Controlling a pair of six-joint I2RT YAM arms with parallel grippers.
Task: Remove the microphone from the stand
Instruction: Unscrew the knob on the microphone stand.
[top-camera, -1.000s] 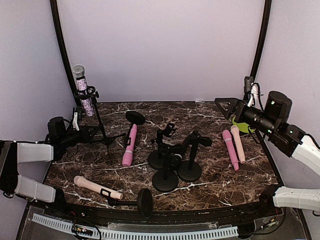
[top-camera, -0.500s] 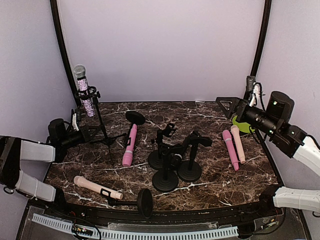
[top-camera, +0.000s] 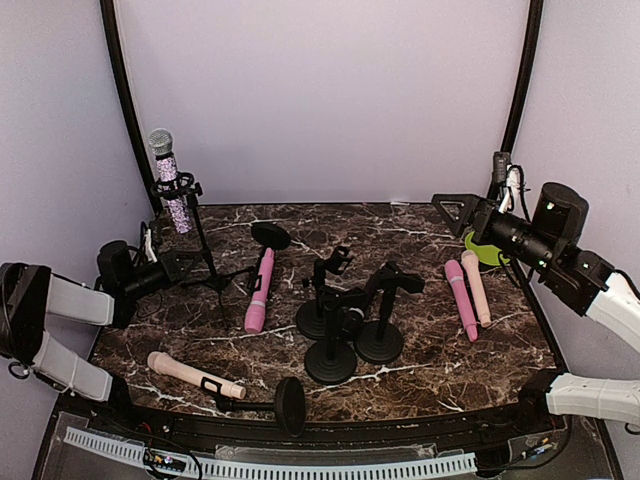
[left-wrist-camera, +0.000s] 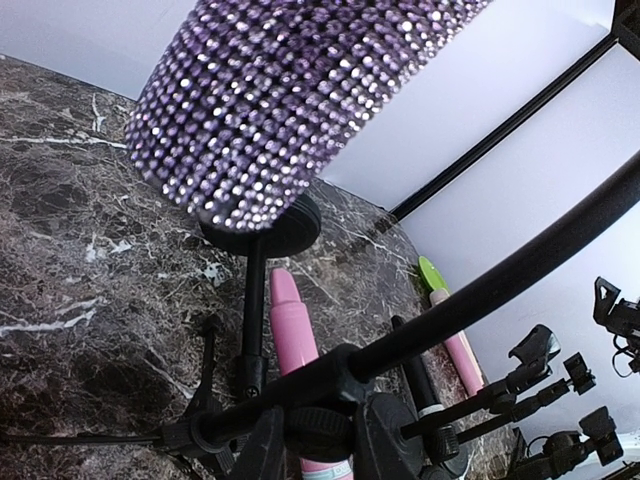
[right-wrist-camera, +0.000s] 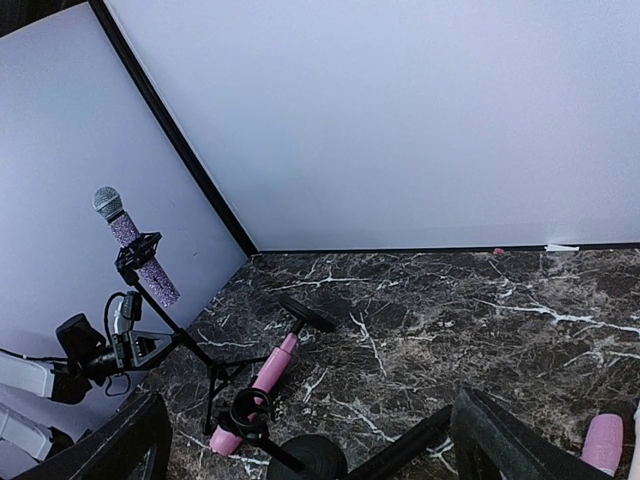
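The left arm (top-camera: 72, 302) lies low at the left, forearm reaching toward the middle with the wrist about level. Its left gripper (top-camera: 183, 264) is drawn nearly closed. In the wrist view the two dark fingers (left-wrist-camera: 265, 450) press on either side of the hub of the stand (left-wrist-camera: 470, 305). The right arm (top-camera: 575, 265) hangs high at the right, wrist angled inward and slightly down. The right gripper (top-camera: 457, 214) stands spread wide in the air — its fingers (right-wrist-camera: 130, 440) sit at opposite lower corners of its own wrist view.

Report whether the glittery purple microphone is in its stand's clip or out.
In. The glittery purple microphone sits tilted through the clip atop the tripod stand.
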